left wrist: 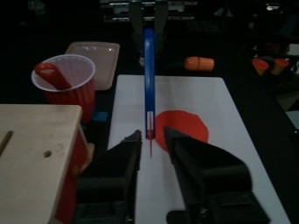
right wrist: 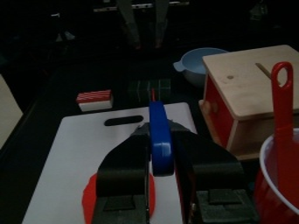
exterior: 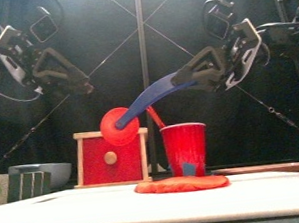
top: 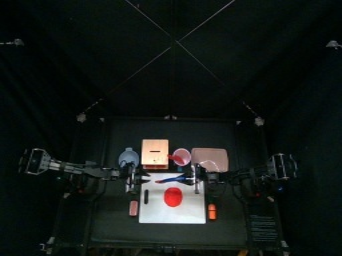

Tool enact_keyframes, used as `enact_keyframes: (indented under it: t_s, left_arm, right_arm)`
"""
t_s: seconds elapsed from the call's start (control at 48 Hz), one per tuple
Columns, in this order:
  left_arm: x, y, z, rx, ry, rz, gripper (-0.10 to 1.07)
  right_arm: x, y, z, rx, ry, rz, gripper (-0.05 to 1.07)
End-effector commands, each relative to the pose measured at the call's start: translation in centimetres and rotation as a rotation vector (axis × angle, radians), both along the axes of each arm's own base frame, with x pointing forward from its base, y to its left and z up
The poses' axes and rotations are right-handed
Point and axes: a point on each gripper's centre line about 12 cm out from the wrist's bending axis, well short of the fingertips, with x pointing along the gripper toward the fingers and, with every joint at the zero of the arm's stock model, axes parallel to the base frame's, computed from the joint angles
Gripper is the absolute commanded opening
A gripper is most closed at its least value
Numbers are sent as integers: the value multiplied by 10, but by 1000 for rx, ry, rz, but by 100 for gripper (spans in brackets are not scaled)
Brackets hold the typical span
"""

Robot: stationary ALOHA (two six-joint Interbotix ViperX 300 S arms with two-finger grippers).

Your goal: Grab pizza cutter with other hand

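My right hand (right wrist: 160,166) is clamped on the blue handle of the pizza cutter (exterior: 148,101), which I hold up in the air above the table (exterior: 69,214). In my right wrist view the blue handle stands between my two fingers and runs away from me over the white cutting board (right wrist: 82,149). From the front, the cutter slants down from that hand toward the left, and its red wheel (exterior: 119,123) hangs in front of the wooden box (exterior: 97,159).

My left hand (left wrist: 152,153) is apart, its fingers spread with nothing between them. The wrist view shows the cutter's thin red edge reaching toward the gap between them, but I cannot tell whether it touches either finger. From the front, my left arm hangs high at the left, well away from the wheel.

Below the cutter, a flat red-orange disc (exterior: 181,184) lies on the cutting board. Just behind it stands a red cup (exterior: 185,148), right beside the wooden box. A red-handled tool (right wrist: 281,87) leans out of that cup. Farther back sit a pale bowl (right wrist: 201,59) and a shallow pinkish tray (left wrist: 91,51). Short orange sticks (left wrist: 200,63) lie off the board on the dark table.
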Motion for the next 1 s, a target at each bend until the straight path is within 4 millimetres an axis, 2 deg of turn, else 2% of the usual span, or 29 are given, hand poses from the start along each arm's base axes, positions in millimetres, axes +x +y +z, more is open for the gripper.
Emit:
enact_keyframes:
  t_s: [0.0,0.208,0.417,0.646,0.875,0.979]
  left_arm:
    - [16,-4,4,-16,-10,-2,78]
    - [41,-14,-12,-23,19,-17,77]
    - [60,-15,-31,-31,72,-1,77]
    - [68,-15,-43,-27,104,-2,78]
    - [67,-15,-45,-28,116,2,76]
    - [68,-16,-45,-27,118,-2,72]
  right_arm:
    - [11,2,9,-1,-37,8,39]
    - [27,4,4,0,-29,12,39]
    - [33,9,0,0,-20,28,39]
    - [36,12,0,-3,-17,38,39]
    - [38,15,0,-4,-17,47,39]
    - [37,16,-2,-3,-2,49,39]
